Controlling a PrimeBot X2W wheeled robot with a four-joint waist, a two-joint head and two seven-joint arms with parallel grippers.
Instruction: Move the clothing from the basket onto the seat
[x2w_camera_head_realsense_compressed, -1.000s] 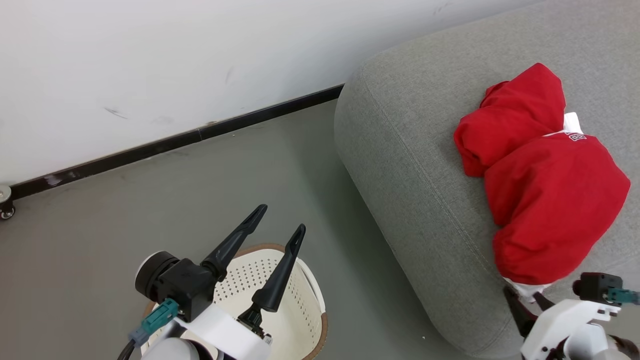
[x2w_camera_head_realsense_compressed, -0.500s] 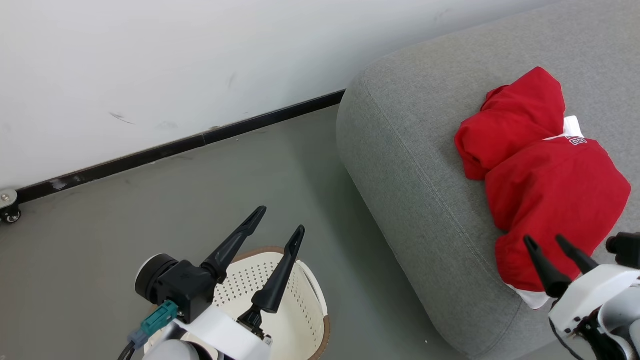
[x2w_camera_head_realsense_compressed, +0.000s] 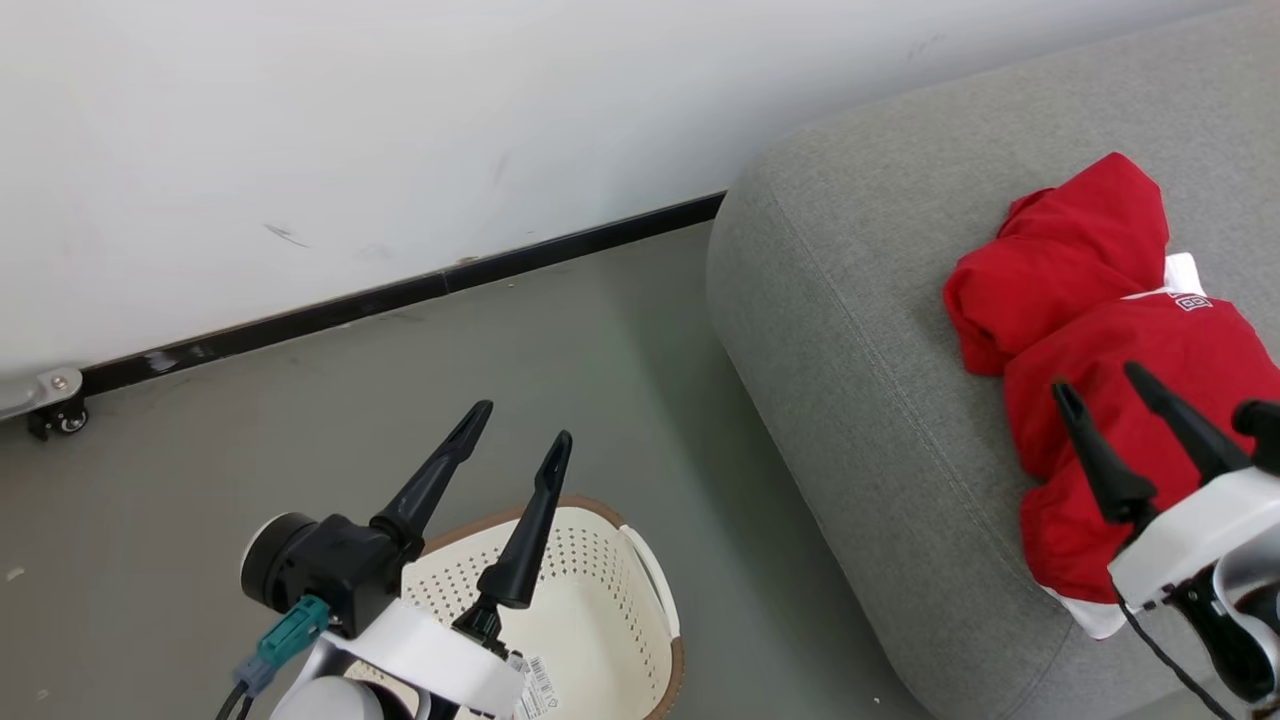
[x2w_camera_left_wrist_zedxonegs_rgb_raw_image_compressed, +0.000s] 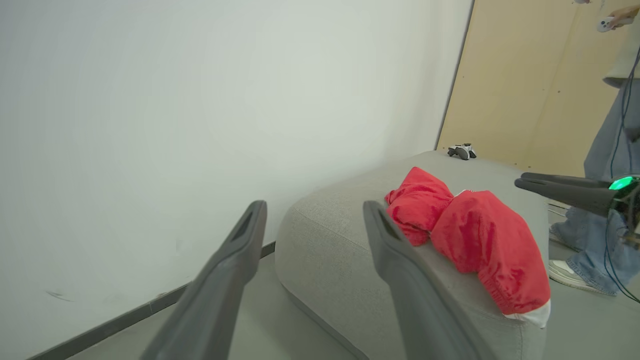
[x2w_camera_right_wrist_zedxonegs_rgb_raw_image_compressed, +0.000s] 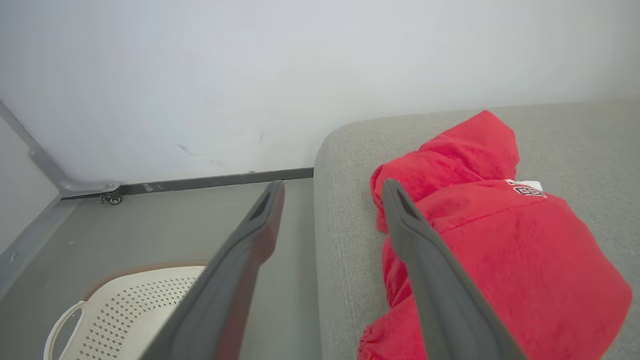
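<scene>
Clothing (x2w_camera_head_realsense_compressed: 1100, 330): red heap with white trim, lying on the seat near its rounded front edge, apart from the basket.
Seat (x2w_camera_head_realsense_compressed: 850, 300): grey, set against the white wall (x2w_camera_head_realsense_compressed: 400, 120).
Basket (x2w_camera_head_realsense_compressed: 600, 610): on the floor (x2w_camera_head_realsense_compressed: 350, 400) near the seat.
Left gripper (x2w_camera_head_realsense_compressed: 525, 420): jaws spread wide, nothing between them, above the basket.
Right gripper (x2w_camera_head_realsense_compressed: 1097, 377): jaws spread wide, holding nothing, hanging above the clothing, clear of it.
Person (x2w_camera_left_wrist_zedxonegs_rgb_raw_image_compressed: 600, 220): jeans-clad legs standing beyond the seat.

Red clothing (x2w_camera_head_realsense_compressed: 1110, 330) heaped on the grey seat (x2w_camera_head_realsense_compressed: 860, 330)
</scene>
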